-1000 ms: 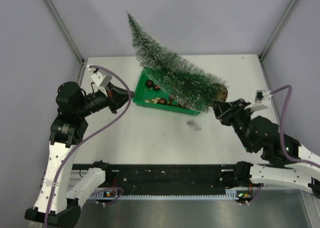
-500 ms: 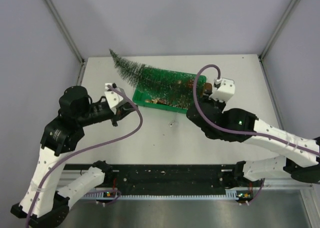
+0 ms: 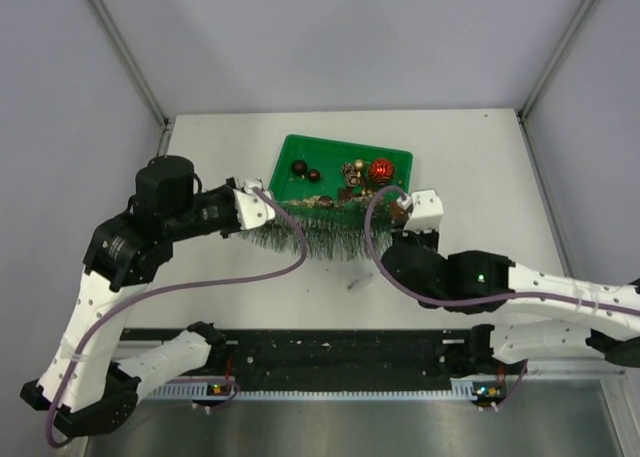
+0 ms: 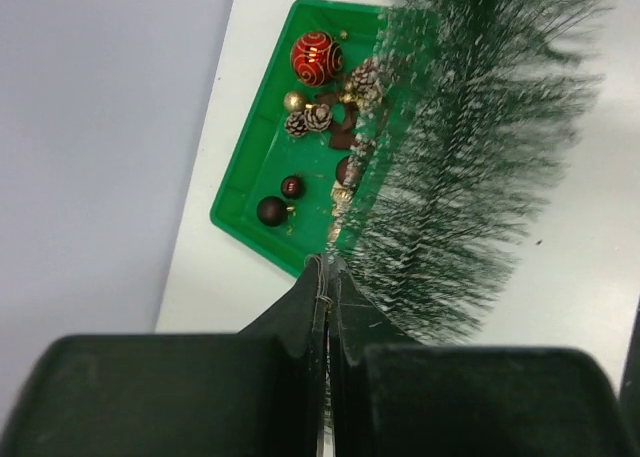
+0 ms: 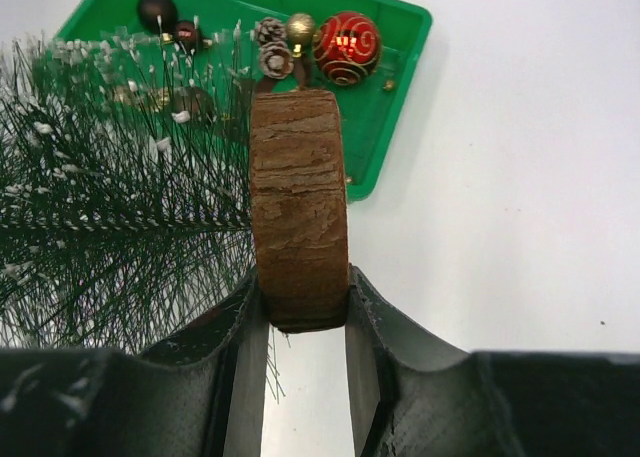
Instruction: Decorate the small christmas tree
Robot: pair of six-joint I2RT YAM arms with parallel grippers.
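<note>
Only the right gripper holds the small christmas tree (image 3: 318, 234), on its side above the near edge of the green tray (image 3: 290, 145) on the white table (image 3: 480, 157); its tip points to the tray's left end and its foot to the tray's right end, and the bristles overlap the tray's near rim; the left gripper (image 4: 325, 273) has its fingers pressed together, with the tree passing beneath them, not caught between the pads, and the frosted branches widen away from it to the right of the tray in the left wrist view; the right gripper (image 5: 300, 299) pinches the round wooden base (image 5: 299, 202) from both flat sides, one finger against each face, the disc held on edge in the air just in front of the tray; inside the tray, a red bauble (image 5: 345, 47) with gold swirls lies near the right end, a gold ball (image 5: 300, 27) and frosted pine cones (image 5: 271, 57) just beside it, and two dark baubles (image 4: 272, 211) lie toward the left end, apart from the red one; I cannot tell whether the branches touch the table.
</note>
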